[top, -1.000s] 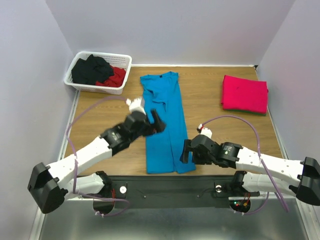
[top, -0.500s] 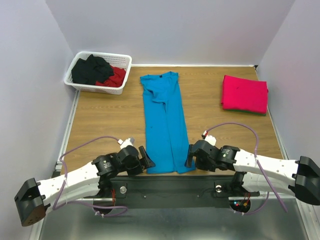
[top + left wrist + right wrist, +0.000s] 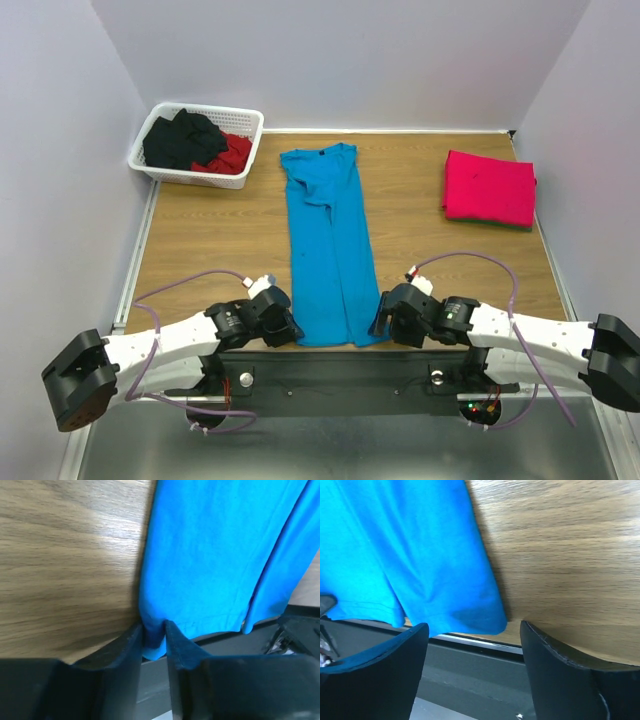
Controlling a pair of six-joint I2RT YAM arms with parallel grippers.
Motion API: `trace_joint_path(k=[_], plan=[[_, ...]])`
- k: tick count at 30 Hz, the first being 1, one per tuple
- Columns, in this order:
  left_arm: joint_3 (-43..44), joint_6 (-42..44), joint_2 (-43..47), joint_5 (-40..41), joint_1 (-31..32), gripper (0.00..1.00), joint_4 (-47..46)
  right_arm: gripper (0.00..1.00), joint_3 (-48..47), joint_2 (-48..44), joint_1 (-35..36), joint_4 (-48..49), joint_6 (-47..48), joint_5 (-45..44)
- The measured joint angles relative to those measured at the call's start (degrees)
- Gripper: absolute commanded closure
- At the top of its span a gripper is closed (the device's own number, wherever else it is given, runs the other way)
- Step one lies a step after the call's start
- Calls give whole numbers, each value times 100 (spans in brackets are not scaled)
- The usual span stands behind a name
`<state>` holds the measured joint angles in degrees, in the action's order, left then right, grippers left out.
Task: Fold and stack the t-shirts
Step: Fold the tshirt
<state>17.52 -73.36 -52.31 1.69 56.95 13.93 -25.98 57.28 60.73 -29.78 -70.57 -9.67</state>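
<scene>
- The blue t-shirt (image 3: 328, 245) is laid as a long narrow strip at the table centre. Its collar points to 12 o'clock and its hem lies just short of the 6 o'clock edge.
- The left hem corner is pinched between the nearly closed fingers of the left gripper (image 3: 285, 328).
- The right hem corner is straddled by the right gripper (image 3: 383, 315), fingers wide apart, no cloth gripped.
- The red t-shirt (image 3: 489, 187) is folded at 2 o'clock, well apart from the strip.
- Bare wood of the table (image 3: 220, 240) is seen on both sides of the strip.
- The basket (image 3: 195, 178) sits at 10 o'clock and holds dark and red clothes (image 3: 185, 138).
</scene>
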Motion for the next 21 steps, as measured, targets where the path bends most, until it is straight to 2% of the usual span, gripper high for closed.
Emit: trace_joint_path(k=[1, 3, 8, 16, 17, 21], plan=[[7, -9, -44, -9, 2, 86, -28, 25, 26, 0, 0, 76, -39, 13], [15, 17, -120, 20, 2, 100, -50, 33, 61, -4, 0, 153, -87, 15], [22, 44, -151, 26, 26, 100, -94, 42, 72, -9, 0, 197, -125, 0], [9, 66, -15, 31, 35, 100, -74, 69, 70, 232, 0, 245, -90, -103], [9, 68, -7, 28, 35, 100, -74, 77, 66, 306, 0, 280, -79, -105], [9, 68, 59, 24, 37, 100, -85, 88, -11, 514, 0, 343, -7, -144]])
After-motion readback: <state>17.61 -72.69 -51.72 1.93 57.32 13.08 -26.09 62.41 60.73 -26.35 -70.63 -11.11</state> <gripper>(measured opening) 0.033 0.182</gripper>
